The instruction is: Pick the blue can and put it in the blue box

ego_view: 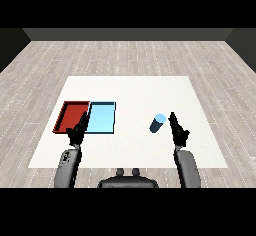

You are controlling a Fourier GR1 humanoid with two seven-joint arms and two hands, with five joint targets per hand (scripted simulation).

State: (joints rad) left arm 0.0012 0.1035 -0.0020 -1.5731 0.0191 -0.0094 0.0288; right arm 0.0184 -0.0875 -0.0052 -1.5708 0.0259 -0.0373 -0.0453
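A blue can [157, 123] stands on the white table [135, 92], right of centre. My right hand [178, 130] is just to the right of it, a small gap away, fingers straight and pointing forward, holding nothing. The light blue tray [102, 117] lies left of centre with nothing in it. My left hand [78, 130] hovers at the near edge where the two trays meet, fingers straight, holding nothing.
A red tray [71, 116] lies directly left of the light blue tray, touching it. Bare table stretches between the trays and the can and across the far half. Wooden floor surrounds the table.
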